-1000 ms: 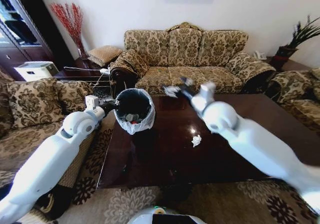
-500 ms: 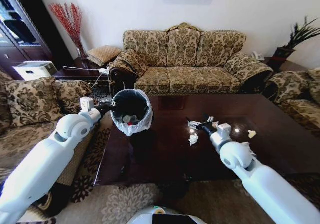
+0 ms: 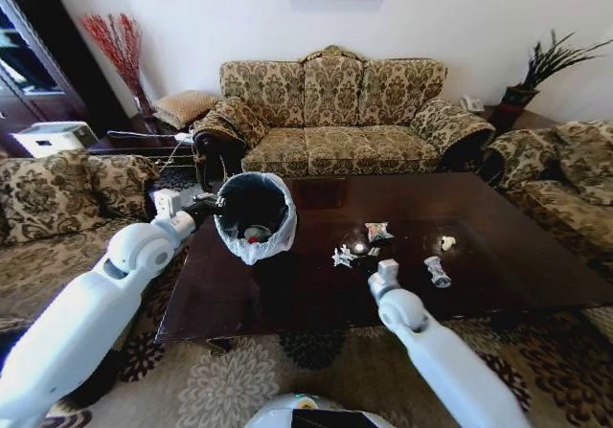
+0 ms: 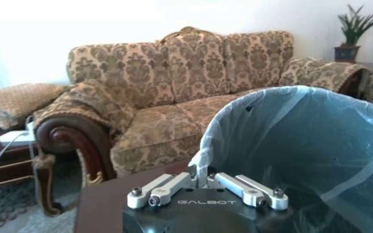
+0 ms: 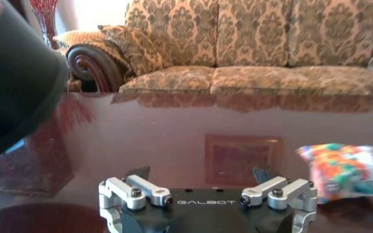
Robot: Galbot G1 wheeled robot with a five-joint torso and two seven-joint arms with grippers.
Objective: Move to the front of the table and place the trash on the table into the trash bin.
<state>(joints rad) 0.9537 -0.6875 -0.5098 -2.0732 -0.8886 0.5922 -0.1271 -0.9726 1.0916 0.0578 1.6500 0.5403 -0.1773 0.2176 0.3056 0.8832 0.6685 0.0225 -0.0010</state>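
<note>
Bin held tilted above table's left end, rim pinched by left gripper. Right gripper, jaws spread and empty, low beside wrapper. Step: pick-up; next needs closing on white paper wad.

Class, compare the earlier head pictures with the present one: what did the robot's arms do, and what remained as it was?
The right gripper swung from high near the trash bin down to the table, now open by the white paper wad and colourful wrapper. The camera shifted too. The left gripper stayed clamped on the bin's rim.
</note>
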